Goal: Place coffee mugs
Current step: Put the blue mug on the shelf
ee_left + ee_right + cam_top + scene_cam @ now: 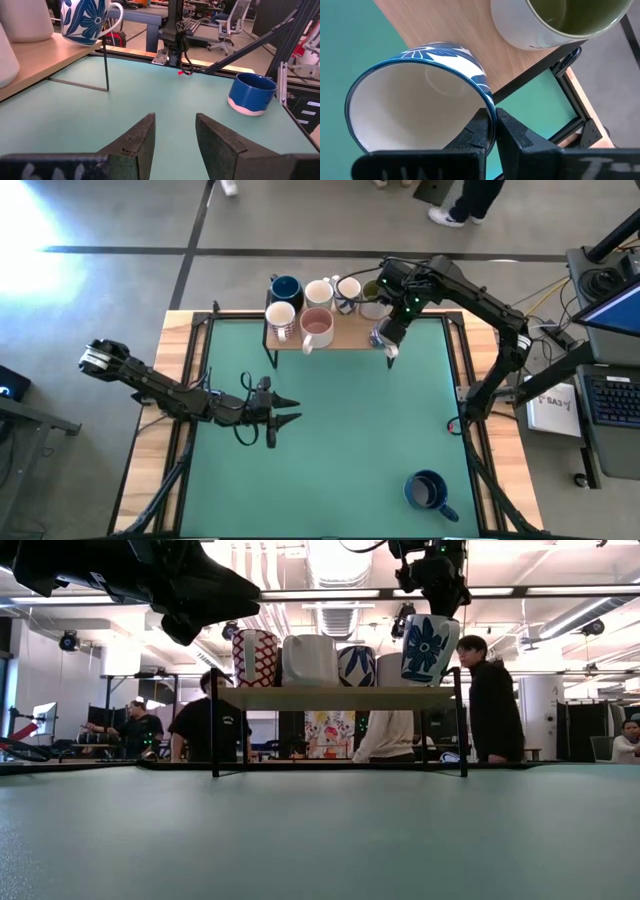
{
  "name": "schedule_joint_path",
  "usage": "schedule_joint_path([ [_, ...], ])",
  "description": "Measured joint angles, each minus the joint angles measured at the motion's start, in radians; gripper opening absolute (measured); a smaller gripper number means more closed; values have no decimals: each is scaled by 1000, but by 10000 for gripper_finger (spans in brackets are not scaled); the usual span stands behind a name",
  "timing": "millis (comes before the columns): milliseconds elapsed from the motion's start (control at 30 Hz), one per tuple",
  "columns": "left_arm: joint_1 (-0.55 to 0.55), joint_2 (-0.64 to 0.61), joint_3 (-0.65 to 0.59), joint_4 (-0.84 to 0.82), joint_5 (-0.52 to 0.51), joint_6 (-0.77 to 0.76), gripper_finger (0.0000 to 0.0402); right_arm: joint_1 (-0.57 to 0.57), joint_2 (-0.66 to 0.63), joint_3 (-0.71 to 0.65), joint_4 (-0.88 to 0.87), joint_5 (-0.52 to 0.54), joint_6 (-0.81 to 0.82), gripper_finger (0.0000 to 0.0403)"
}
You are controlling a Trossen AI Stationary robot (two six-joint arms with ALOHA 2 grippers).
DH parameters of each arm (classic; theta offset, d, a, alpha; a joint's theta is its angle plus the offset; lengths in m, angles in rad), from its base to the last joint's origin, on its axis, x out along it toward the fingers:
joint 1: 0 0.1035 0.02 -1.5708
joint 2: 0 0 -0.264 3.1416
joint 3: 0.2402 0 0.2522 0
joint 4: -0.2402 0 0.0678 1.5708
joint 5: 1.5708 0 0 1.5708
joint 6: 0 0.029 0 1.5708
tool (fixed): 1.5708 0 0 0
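A wooden shelf (pixel 345 338) on thin black legs stands at the table's far edge. On it are a dark blue mug (pixel 286 288), two white mugs (pixel 319 292), a red-patterned mug (pixel 280 315), a pink-inside mug (pixel 316 327) and an olive-inside mug (pixel 560 20). My right gripper (pixel 388 345) is shut on a white mug with blue flowers (pixel 430 648) at the shelf's right end. A second dark blue mug (pixel 428 492) stands on its base near the table's near right corner. My left gripper (pixel 290 412) hovers open over the table's left middle. My right gripper (pixel 495 120) pinches the flowered mug's rim (pixel 487 102), one finger inside the mug and one outside. The fingers come from above, pointing down. The mug hangs slightly tilted, its base (pixel 425 682) at the shelf board's right end; whether the base touches the board I cannot tell.
The green mat (pixel 340 440) lies open between the shelf and the dark blue mug. Black frame rails (pixel 465 370) run along the table's sides. People stand and sit in the room beyond the table (pixel 492 700).
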Motion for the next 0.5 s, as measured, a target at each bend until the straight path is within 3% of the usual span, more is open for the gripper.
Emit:
schedule_joint_path([
  [500,0,0,0,0,0,0,123,-5,1,0,11,5,14,13],
])
